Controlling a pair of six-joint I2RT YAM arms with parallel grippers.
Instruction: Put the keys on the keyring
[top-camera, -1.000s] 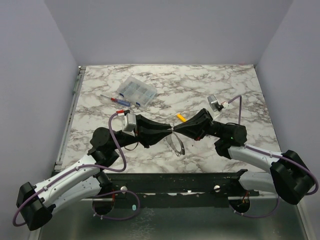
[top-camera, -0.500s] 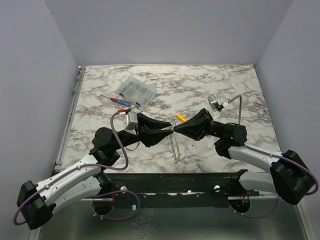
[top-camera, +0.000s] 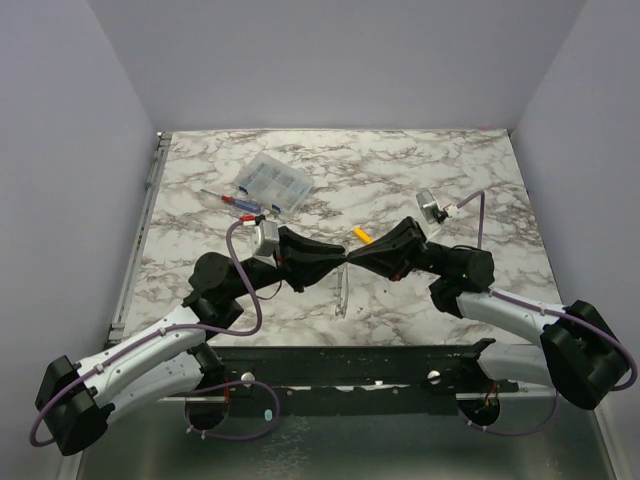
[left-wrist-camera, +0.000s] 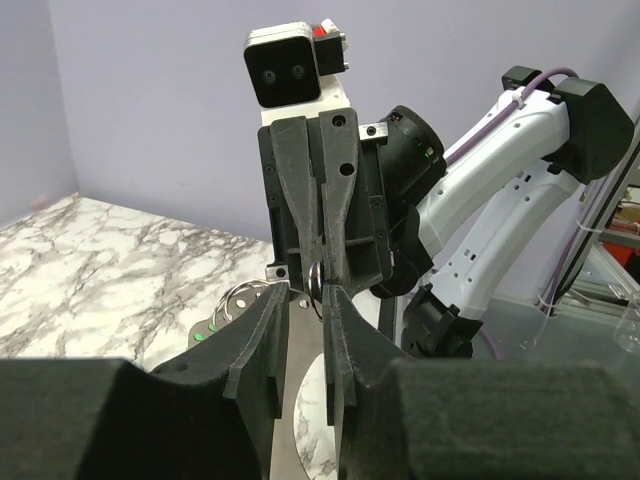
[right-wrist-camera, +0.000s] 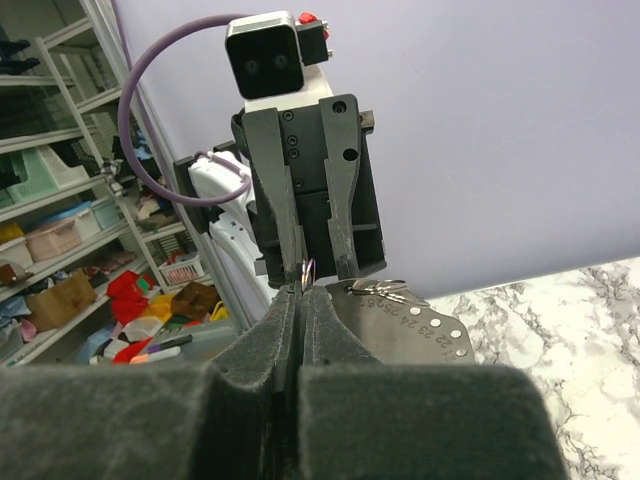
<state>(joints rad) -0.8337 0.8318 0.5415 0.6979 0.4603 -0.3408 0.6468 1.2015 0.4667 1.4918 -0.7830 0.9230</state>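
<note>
My two grippers meet tip to tip above the table's front middle. The keyring hangs below them as a slim pale strip (top-camera: 341, 295), seen edge-on. Up close it is a flat grey metal plate (right-wrist-camera: 425, 325) with holes, stamped numbers and small split rings (right-wrist-camera: 385, 288). It also shows behind the left jaws (left-wrist-camera: 255, 395). Tiny green spots (left-wrist-camera: 200, 335) sit at the plate's left edge; no separate keys can be made out. My right gripper (right-wrist-camera: 301, 293) (top-camera: 352, 260) is shut on a small metal ring (right-wrist-camera: 306, 270). My left gripper (left-wrist-camera: 305, 295) (top-camera: 338, 262) is open, its fingers either side of that ring (left-wrist-camera: 316, 284).
A clear compartment box (top-camera: 272, 182) and a red-and-blue screwdriver (top-camera: 232, 199) lie at the back left. A short yellow stick (top-camera: 361, 235) lies just behind the right gripper. The table's front edge (top-camera: 330, 347) runs close below the hanging plate.
The hanging plate has turned from a wide loop shape to an edge-on strip and swung slightly left. My left gripper has moved a little sideways; the right has held still.
</note>
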